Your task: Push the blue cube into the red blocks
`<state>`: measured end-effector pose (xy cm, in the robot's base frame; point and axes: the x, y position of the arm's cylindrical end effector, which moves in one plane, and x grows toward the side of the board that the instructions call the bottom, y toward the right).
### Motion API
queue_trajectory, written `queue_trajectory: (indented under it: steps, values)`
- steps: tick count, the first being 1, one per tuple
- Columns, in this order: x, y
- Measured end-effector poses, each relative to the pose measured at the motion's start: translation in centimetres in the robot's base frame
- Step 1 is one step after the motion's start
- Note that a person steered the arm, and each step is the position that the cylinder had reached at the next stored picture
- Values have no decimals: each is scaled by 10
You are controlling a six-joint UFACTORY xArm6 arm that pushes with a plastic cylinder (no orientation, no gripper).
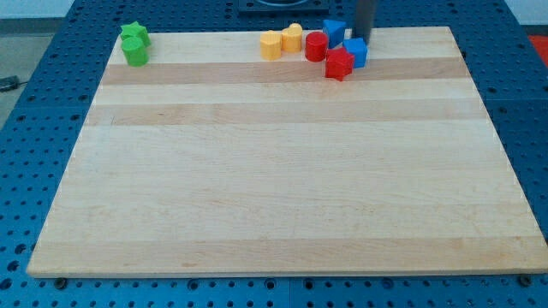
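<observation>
In the camera view, my tip sits at the table's top edge, just behind the blue cube. I have no hand, just the rod. The cube rests against a red block; a red cylinder and another blue block stand beside it. Two yellow blocks lie leftward, two green blocks at the top-left corner.

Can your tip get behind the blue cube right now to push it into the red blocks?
Probably yes. My tip sits at the view's top edge, right behind the blue cube, which already touches the red star-like block. Nothing stands between my tip and the cube.
</observation>
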<state>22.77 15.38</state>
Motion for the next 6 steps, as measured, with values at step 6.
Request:
queue_trajectory:
  steps: [6]
  values:
    - [71, -9]
